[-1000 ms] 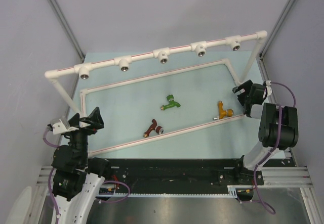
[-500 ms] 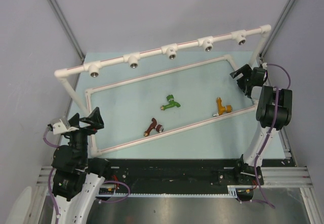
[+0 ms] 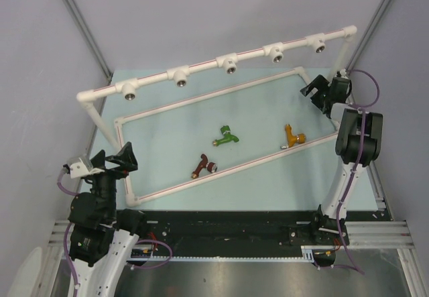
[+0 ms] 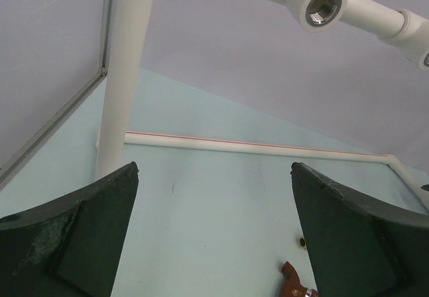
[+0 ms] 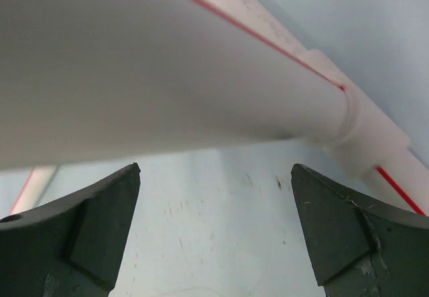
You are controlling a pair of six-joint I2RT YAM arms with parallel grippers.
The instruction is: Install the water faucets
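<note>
**Three faucets lie loose on the worktop; both arms' fingers are spread wide and hold nothing**

At the near left, the left fingers [image 3: 127, 156] are spread to their widest and hold nothing. They hang above the near left corner of the pale green worktop [image 3: 268, 183]. In the left wrist view, the same fingers [image 4: 80, 236] frame bare worktop and an upright white post.

A white pipe frame [image 3: 201, 73] stands on the worktop. Its base is a slanted rectangle of pipe lying flat. All three faucets lie inside that rectangle, none of them fitted.

- **Dark red-brown faucet** [image 3: 204, 167]: nearest, just beside the near rail, left of centre.
- **Orange-yellow faucet** [image 3: 292, 137]: to the right, its metallic end just beside the same rail.
- **Green faucet** [image 3: 226, 136]: a little farther back, near the middle, well apart from both arms.

At the far right, the right fingers [image 3: 310, 89] sit close to the frame's right post. They are also spread wide and hold nothing. In the right wrist view a thick white pipe crosses just beyond these fingers [image 5: 74, 236], not gripped.

Farthest back, the raised top rail carries five tee sockets [image 3: 230, 66] with silver rings. All five are open.
</note>
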